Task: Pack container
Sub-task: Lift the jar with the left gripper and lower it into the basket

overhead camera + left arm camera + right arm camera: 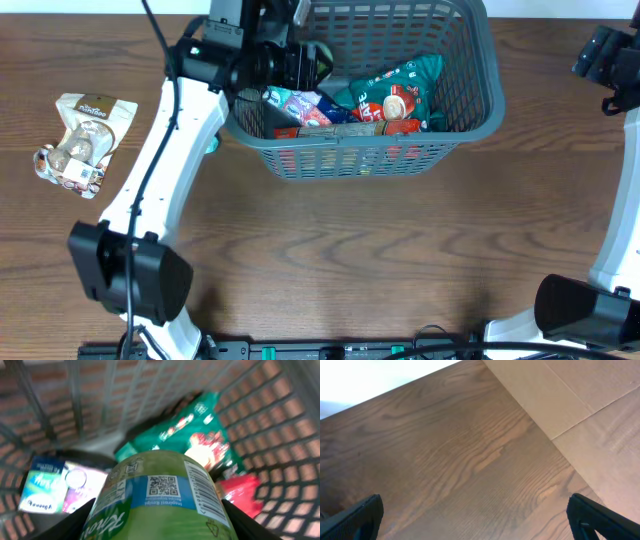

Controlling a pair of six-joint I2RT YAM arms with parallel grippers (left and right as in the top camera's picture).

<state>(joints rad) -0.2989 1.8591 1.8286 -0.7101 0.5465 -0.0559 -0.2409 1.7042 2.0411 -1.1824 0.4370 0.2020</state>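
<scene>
So our basket (370, 158) sits at the far edge of the table (350, 260). Inside the basket's left end, our left gripper (297, 65) has its jaws clamped on a green jar (160, 495), above the packets (395, 95) lying in the basket. Off to the basket's right, our right gripper (475, 515) hangs over the table, jaws wide apart. A pouch (85, 135) lies left of the basket.
</scene>
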